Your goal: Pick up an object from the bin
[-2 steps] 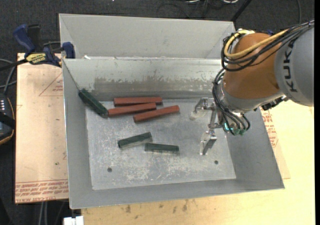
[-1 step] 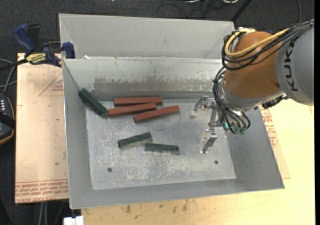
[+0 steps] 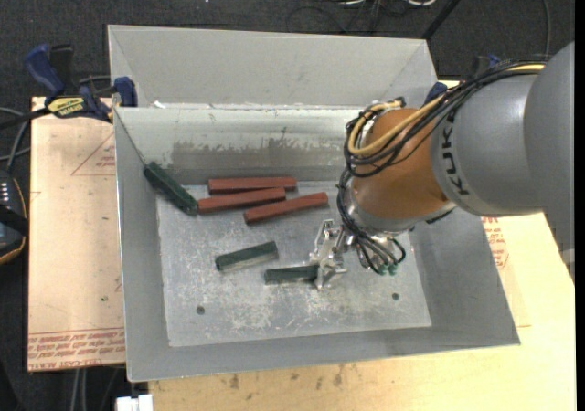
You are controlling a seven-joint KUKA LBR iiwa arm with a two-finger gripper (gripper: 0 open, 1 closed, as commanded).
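Observation:
My gripper [image 3: 325,263] hangs low in the right half of the bin, under the orange wrist cover. Its lower end meets the right end of a short dark green stick [image 3: 285,276] lying flat on the bin floor. I cannot tell whether the stick is held. A second dark green stick [image 3: 245,257] lies a little to the left, slightly tilted and apart from the gripper. A red-brown stick [image 3: 285,207] lies just above and left of the gripper.
Two more red-brown sticks [image 3: 251,185] [image 3: 241,203] lie side by side near the back wall. A long dark green stick [image 3: 170,188] leans in the back left corner. The arm covers the bin's right side.

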